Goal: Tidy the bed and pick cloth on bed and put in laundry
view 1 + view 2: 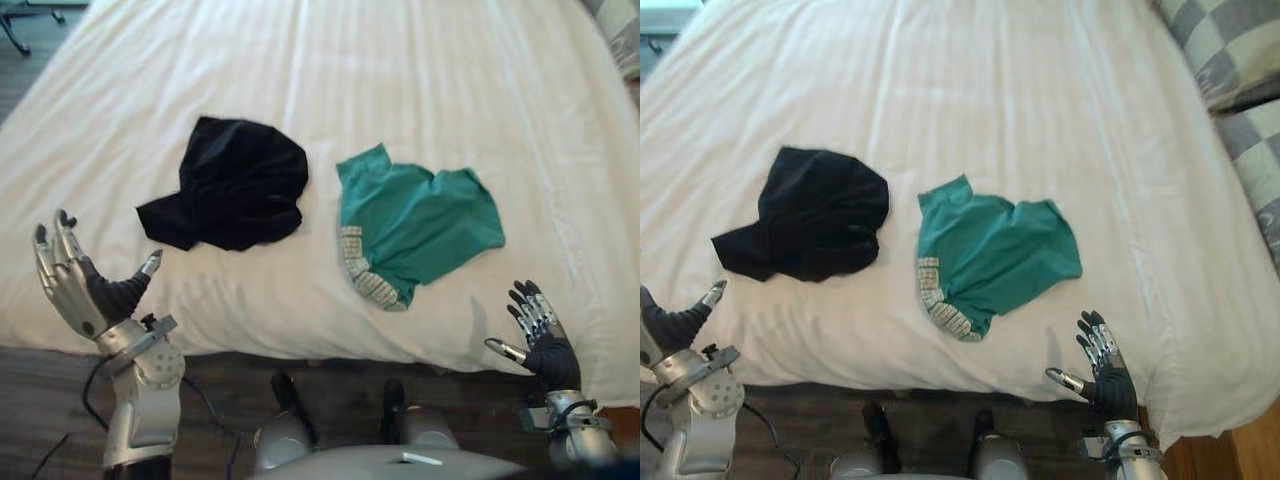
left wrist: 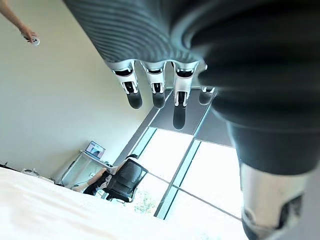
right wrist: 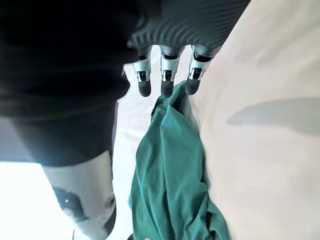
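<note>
You've got 2 cloths on the bed, both twd its near edge & apart: 1 black cloth, 1 green cloth to its right. Left hand & right hand hover at that edge, fingers spread, holding nothing.

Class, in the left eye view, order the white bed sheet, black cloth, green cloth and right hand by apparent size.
1. white bed sheet
2. black cloth and green cloth: about alike, unranked
3. right hand, smallest
</note>
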Motion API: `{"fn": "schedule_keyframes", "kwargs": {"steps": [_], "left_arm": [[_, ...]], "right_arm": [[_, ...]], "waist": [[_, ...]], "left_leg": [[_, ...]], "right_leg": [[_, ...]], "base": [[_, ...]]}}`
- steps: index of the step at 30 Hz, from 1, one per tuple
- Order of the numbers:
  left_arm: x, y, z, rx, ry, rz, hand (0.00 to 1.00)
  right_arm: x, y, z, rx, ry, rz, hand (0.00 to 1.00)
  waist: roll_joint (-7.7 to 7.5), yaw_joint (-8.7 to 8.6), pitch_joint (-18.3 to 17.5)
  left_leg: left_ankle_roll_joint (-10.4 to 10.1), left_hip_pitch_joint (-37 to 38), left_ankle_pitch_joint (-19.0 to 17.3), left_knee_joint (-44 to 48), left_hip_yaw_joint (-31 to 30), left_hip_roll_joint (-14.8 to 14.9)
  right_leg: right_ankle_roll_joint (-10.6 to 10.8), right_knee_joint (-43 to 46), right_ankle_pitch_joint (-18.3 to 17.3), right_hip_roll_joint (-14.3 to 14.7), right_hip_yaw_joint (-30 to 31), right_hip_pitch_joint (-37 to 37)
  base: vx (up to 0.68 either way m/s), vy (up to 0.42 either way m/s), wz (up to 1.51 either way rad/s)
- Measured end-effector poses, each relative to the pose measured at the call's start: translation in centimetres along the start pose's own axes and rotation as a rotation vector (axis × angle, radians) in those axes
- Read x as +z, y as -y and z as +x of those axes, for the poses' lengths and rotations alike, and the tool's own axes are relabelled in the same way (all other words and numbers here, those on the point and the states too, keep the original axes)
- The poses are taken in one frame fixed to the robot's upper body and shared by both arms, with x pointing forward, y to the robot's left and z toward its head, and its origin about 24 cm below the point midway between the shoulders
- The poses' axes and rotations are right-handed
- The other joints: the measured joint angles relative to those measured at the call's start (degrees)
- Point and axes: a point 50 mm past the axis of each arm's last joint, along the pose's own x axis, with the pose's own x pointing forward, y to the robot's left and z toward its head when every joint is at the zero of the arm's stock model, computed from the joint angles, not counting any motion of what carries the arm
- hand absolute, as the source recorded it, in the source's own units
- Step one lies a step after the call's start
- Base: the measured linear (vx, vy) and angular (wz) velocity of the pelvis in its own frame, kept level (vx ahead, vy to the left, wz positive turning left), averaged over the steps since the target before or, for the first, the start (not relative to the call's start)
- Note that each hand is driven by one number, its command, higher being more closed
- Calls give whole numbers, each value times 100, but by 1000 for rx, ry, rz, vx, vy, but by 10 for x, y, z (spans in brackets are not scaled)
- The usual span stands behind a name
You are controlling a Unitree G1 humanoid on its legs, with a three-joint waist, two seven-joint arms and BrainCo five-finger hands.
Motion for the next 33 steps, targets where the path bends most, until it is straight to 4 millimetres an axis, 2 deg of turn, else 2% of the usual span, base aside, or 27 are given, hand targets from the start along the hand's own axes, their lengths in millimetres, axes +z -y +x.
{"fn": "schedule_keyframes", "kwargs": {"steps": [1, 5, 7, 9, 10, 12, 13, 14, 15, 16, 17, 21, 24, 29, 33], "left_arm": [[2, -1, 5, 32, 2, -11, 0], [5, -1, 6, 26, -3, -112, 0], [10, 6, -8, -24, -42, -225, 0], [16, 8, -21, -53, -63, -287, 0], [25, 6, -34, -75, -79, -349, 0], [38, 4, -42, -70, -73, -403, 0], [41, 3, -44, -57, -73, -414, 0], [45, 1, -47, -25, -81, -407, 0], [46, -2, -49, -4, -84, -386, 0], [46, -5, -48, 11, -84, -360, 0], [48, -1, -47, 2, -104, -353, 0], [54, 6, -40, -11, -134, -356, 0], [62, 13, -33, 0, -151, -364, 0], [58, 24, -33, 2, -246, -413, 0], [60, 29, -37, 4, -322, -632, 0]], "right_arm": [[-1, 0, 3, -14, 6, 6, 0], [5, -1, 8, -32, 53, 12, 0], [17, -6, 13, -23, 111, 19, 0], [27, -9, 15, -12, 152, 25, 0], [38, -17, 17, 9, 197, 55, 0], [46, -23, 19, 11, 218, 81, 0], [48, -24, 19, 7, 226, 87, 0], [50, -26, 20, -6, 229, 98, 0], [51, -28, 20, -12, 228, 103, 0], [51, -32, 22, -10, 223, 111, 0], [51, -37, 24, -9, 207, 124, 0], [53, -44, 30, 14, 195, 140, 0], [57, -45, 30, 20, 213, 130, 0], [63, -46, 30, 34, 246, 124, 0], [67, -44, 28, 28, 291, 121, 0]], "waist": [[-5, 11, 154], [57, 31, 347], [133, 167, 595], [193, 184, 730], [223, 210, 883], [177, 291, 1052], [154, 326, 1141], [120, 451, 1261], [139, 516, 1250], [95, 559, 1269], [7, 536, 1317], [26, 459, 1322], [25, 416, 1321], [25, 312, 1321], [25, 333, 1320]], "left_leg": [[4, -3, 3, 1, -18, -9], [88, -349, -56, 259, -353, -42], [200, -722, -435, 1080, -779, 28], [238, -984, -666, 1704, -1100, 108], [222, -1221, -773, 2223, -1488, 155], [220, -1436, -766, 2685, -1685, 142], [204, -1574, -873, 2929, -1792, 124], [113, -1604, -1156, 2751, -2012, -73], [120, -1544, -1165, 2438, -2005, -156], [-68, -1566, -1326, 2459, -1988, -210], [9, -1642, -1451, 2711, -1864, -330], [136, -2013, -1752, 3396, -1680, -300], [149, -1975, -1776, 3126, -1525, -314], [178, -1955, -1665, 2653, -1290, -308], [175, -1932, -1543, 2366, -1237, -316]], "right_leg": [[0, 15, -1, -8, 0, -2], [-29, 266, -143, -77, 55, -299], [-42, 750, -373, -138, 148, -520], [-59, 1028, -514, -145, 168, -574], [-106, 1289, -633, -148, 194, -609], [-138, 1440, -850, -233, 275, -616], [-160, 1524, -956, -258, 312, -599], [-96, 1816, -1166, -334, 450, -691], [-27, 2083, -1304, -350, 536, -853], [59, 2413, -1470, -434, 645, -1029], [196, 2715, -1570, -616, 743, -1194], [356, 2836, -1505, -715, 847, -1428], [388, 2446, -1251, -707, 810, -1461], [461, 1833, -879, -675, 780, -1531], [460, 1592, -724, -665, 677, -1551]], "base": [[-5, 23, 4], [38, 16, 9], [22, -22, -5], [4, -2, 4], [3, 9, 12], [-8, 47, 17], [-39, 90, 6], [-36, 84, -17], [-6, 137, -35], [67, 119, -20], [85, 111, -7], [132, 124, -18], [92, 90, -25], [68, 35, -24], [48, -13, -5]]}}
